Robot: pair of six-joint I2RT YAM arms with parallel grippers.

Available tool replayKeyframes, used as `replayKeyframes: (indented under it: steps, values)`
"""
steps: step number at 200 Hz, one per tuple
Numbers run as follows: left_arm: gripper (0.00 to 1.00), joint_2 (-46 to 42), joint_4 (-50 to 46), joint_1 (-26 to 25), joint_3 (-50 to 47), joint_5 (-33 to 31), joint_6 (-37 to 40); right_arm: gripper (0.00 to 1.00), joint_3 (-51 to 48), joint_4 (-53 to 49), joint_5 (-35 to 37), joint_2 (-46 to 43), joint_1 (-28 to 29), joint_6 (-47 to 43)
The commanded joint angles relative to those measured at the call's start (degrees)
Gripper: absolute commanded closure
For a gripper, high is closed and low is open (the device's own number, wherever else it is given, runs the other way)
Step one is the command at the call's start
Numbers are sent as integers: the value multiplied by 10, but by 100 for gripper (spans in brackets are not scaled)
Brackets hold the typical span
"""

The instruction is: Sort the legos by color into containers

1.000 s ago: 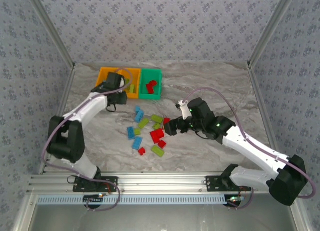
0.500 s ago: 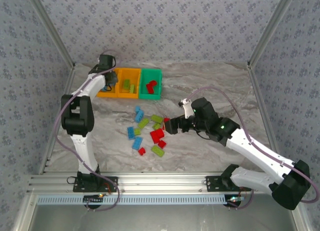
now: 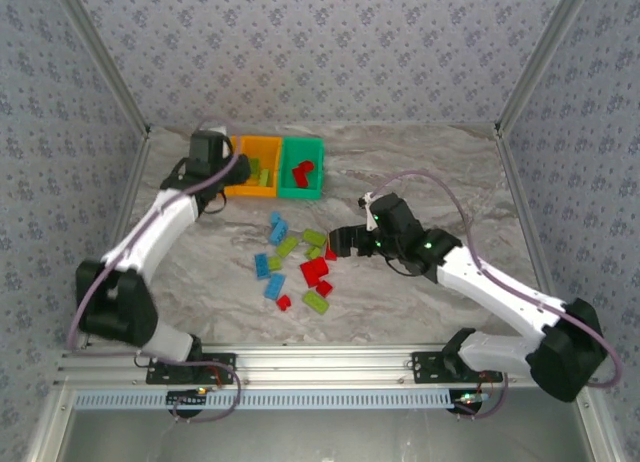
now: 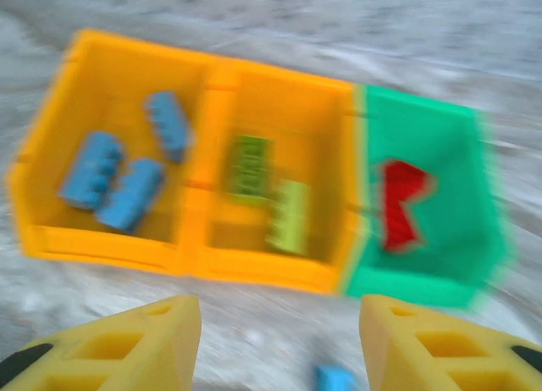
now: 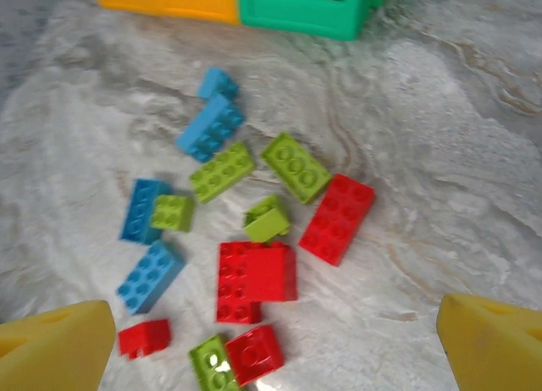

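With your left end effector apart and empty at the far-left orange and green plastic bins, you're likely picking next: lower your wide-apart right end effector onto the small studded plastic bricks loose on the middle of the marbled tabletop.

Left gripper fingers apart, right gripper fingers spread wide, 2 arms extended

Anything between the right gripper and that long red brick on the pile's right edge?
Nothing visible does. The long red studded plastic brick lies flat, top uncovered, below the open right gripper. Lime green bricks lie close beside it.
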Motion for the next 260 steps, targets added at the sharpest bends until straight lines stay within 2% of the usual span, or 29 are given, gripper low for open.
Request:
replayKeyframes:
  steps: [1,19,38,70,83,110,120,140,163,173,205,226,246,260]
  values:
    - [48,-107,-21,-79,-32,3,50,3,30,3,24,72,-7,53]
    - [47,-176,-102,-143,-35,9,103,9,67,-7,21,147,-7,63]
    - [42,-230,-193,-197,-24,45,158,16,107,-18,20,222,-4,93]
    - [28,-281,-307,-245,-32,126,242,24,161,-29,28,317,5,107]
    - [22,-299,-315,-246,-57,129,274,28,163,-21,39,335,7,116]
    - [10,-325,-274,-247,-111,79,298,32,162,-26,66,357,14,121]
    - [4,-329,-257,-247,-121,82,301,32,166,-42,84,366,22,115]
    - [1,-328,-247,-243,-128,107,310,39,171,-66,106,387,33,110]
    - [1,-329,-248,-240,-139,97,312,55,144,-53,118,373,34,120]
    - [1,-330,-246,-239,-146,86,312,60,132,-47,125,350,31,124]
    - [1,-335,-230,-221,-159,50,296,61,116,-6,144,242,37,87]
    - [1,-334,-223,-197,-162,27,279,62,97,98,160,168,51,7]
    - [1,-334,-215,-170,-164,24,269,61,79,219,141,149,50,-62]
    - [1,-333,-215,-158,-163,22,263,61,89,281,135,169,43,-101]
